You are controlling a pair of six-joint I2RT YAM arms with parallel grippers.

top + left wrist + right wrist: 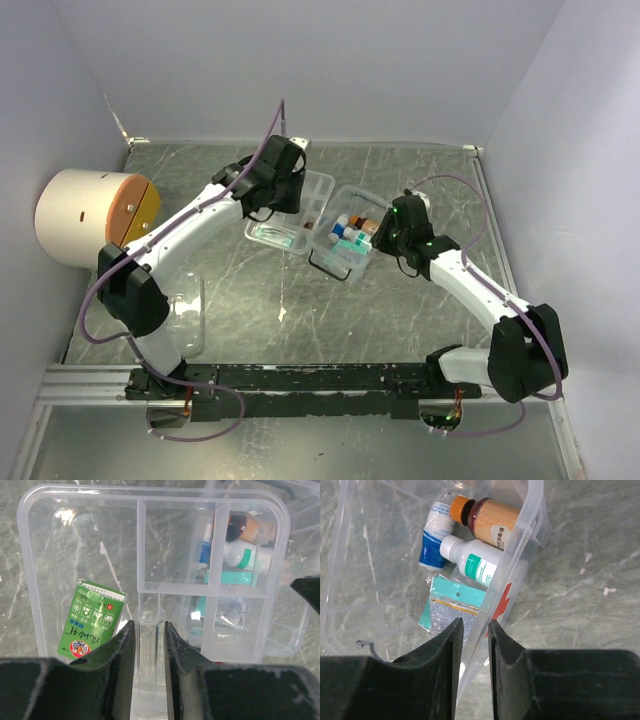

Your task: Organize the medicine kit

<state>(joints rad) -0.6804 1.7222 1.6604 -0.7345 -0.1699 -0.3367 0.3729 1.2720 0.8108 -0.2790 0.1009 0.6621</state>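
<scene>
Count, all views.
- Arms: 2, i.e. left arm (190, 225) and right arm (470, 285).
- clear case (534, 530): 1.
- divided tray (150, 491): 1, w/ 1 green box (90, 625) in it.
- Bottles in case: 3, i.e. amber bottle (492, 522) w/ orange cap, white bottle (470, 560) w/ green label, white-blue bottle (432, 535).
- teal sachet (452, 605): 1 sure; more beneath, can't tell.
- white-orange cylinder (85, 215): 1.
- clear flat piece (185, 310) on tabletop (400, 330): 1.

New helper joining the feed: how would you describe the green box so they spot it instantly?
Find the clear divided tray whose middle handle sits in the jaws of the left gripper. In its big undivided compartment lies a small green box, tilted. Unlike the bottles and teal packet nearby, it is bright green with white lettering.
</scene>
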